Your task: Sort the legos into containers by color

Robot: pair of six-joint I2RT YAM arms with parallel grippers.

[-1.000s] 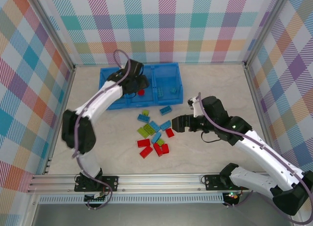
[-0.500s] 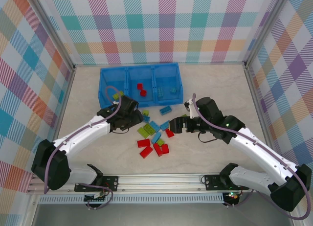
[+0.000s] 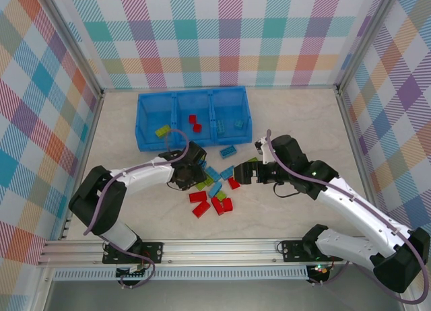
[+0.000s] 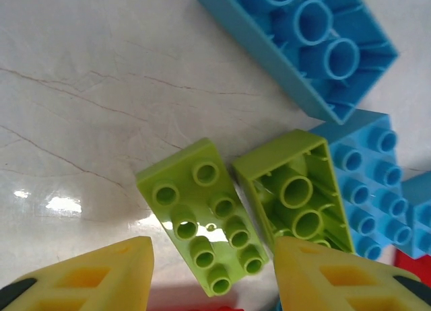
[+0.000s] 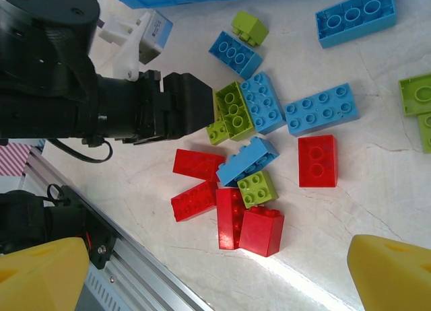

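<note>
We find no text, label, brand, number or sign that can be read in any of the views. Even close up under the left wrist camera, the studs of the lime green plastic brick show no lettering that we can make out.
</note>
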